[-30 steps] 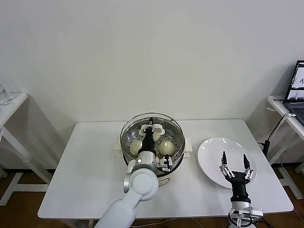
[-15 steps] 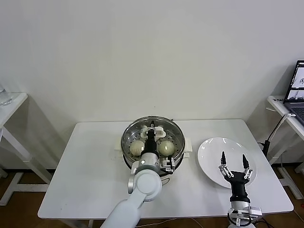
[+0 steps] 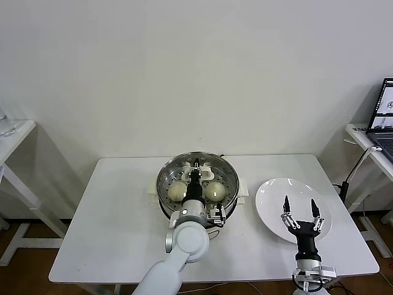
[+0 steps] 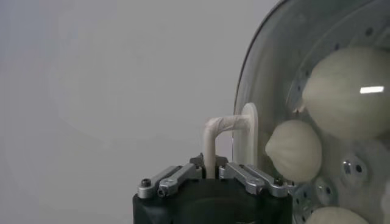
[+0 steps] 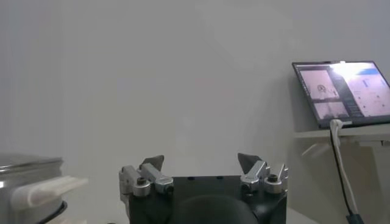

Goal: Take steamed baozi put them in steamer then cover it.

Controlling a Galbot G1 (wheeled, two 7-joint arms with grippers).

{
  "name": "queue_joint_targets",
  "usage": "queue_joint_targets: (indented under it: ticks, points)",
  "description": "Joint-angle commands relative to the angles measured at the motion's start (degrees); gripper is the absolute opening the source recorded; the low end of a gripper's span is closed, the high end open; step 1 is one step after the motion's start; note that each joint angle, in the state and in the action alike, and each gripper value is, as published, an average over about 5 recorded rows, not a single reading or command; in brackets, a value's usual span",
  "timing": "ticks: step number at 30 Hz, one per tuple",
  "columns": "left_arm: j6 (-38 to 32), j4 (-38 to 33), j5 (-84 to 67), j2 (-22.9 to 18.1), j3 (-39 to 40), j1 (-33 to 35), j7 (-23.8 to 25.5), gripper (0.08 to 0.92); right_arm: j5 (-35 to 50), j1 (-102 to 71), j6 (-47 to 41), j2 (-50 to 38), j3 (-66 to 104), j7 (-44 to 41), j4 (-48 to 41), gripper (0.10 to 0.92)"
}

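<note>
Head view: we saw the left gripper (image 3: 195,165) clamped on the white loop handle (image 4: 226,137) of a glass lid (image 3: 198,179) over the steamer (image 3: 230,198), baozi (image 3: 214,191) visible beneath. We judged the lid rigid, breakable and slippery, best gripped at that handle. The right gripper (image 3: 299,209) hung spread above the plate (image 3: 270,196).

White table (image 3: 110,215) up front, a bare white plate (image 3: 270,200) sitting on its right side. Laptop (image 3: 384,120) glowing on a side desk (image 3: 359,135) far right; another desk (image 3: 15,138) far left.
</note>
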Motion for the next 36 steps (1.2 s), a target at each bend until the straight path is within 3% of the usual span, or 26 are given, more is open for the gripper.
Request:
queue_joint_targets:
  ticks: [1,9,15,27,31,36]
  points:
    - [-0.66,0.23,0.27,-0.04,-0.19,0.39,-0.43,0.196,-0.08,0.05,0.12,0.04,-0.08,-0.06,-0.13,0.823]
    - [-1.96,-0.12,1.50,0.12,-0.65,1.38,-1.37,0.224,-0.12,0.26,0.36,-0.09,-0.09,-0.12,-0.42,0.823]
    - [-2.39,-4.28,2.37,1.84,-0.08,3.75,-2.58,0.383,-0.08,0.49,0.78,-0.32,0.01,-0.16,-1.15,0.823]
    - [-2.14,-21.93,-0.09,9.12,1.05,13.32,-5.97,0.729,0.11,1.72,1.56,-1.14,-0.17,-0.54,-3.62,0.823]
    - [-3.65,-27.90,-3.90,10.60,-2.94,18.01,-9.57,0.810,0.27,2.14,1.63,-1.40,-0.25,-0.66,-4.34,0.823]
    - [-9.90,-34.13,-19.69,13.03,-13.14,28.70,-18.88,0.822,0.47,2.60,1.19,-1.83,-0.24,-0.69,-4.39,0.823]
